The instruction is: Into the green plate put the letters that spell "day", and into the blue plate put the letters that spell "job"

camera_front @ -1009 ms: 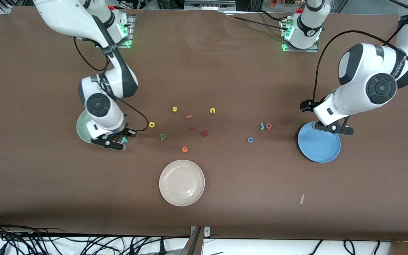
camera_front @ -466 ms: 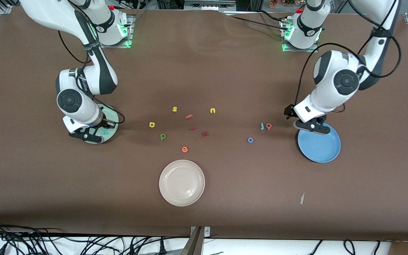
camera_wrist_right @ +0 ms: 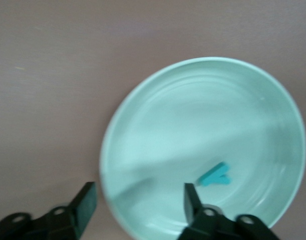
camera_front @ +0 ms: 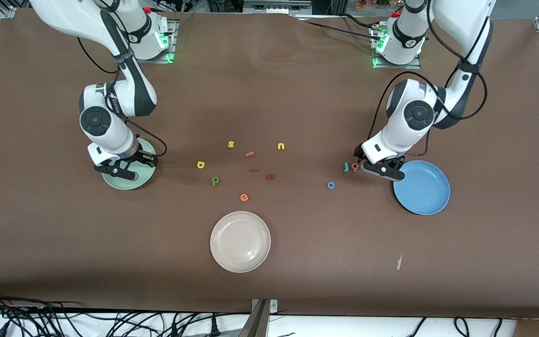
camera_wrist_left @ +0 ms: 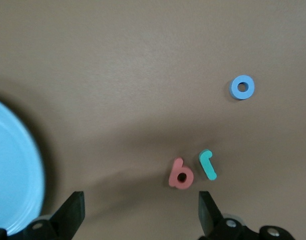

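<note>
Three plates and eleven foam letters on the table, with one letter already plated.

We see our right gripper [camera_front: 120, 169] over the green plate [camera_front: 144, 177], fingers spread and empty, the teal "y" [camera_wrist_right: 215, 175] lying in the plate just under it. Our left gripper [camera_front: 373, 167] hangs open between the blue plate [camera_front: 426, 192] and the pinkish-red "b" [camera_front: 355, 166], which sits beside the teal "j" [camera_front: 346, 166]; the blue "o" [camera_front: 331, 185] lies a little farther from this gripper. The yellow "a" [camera_front: 200, 164] and dark green "d" [camera_front: 215, 180] lie apart from the right gripper, toward the table's middle, among six other letters. The cream-white plate [camera_front: 240, 241] holds nothing.
</note>
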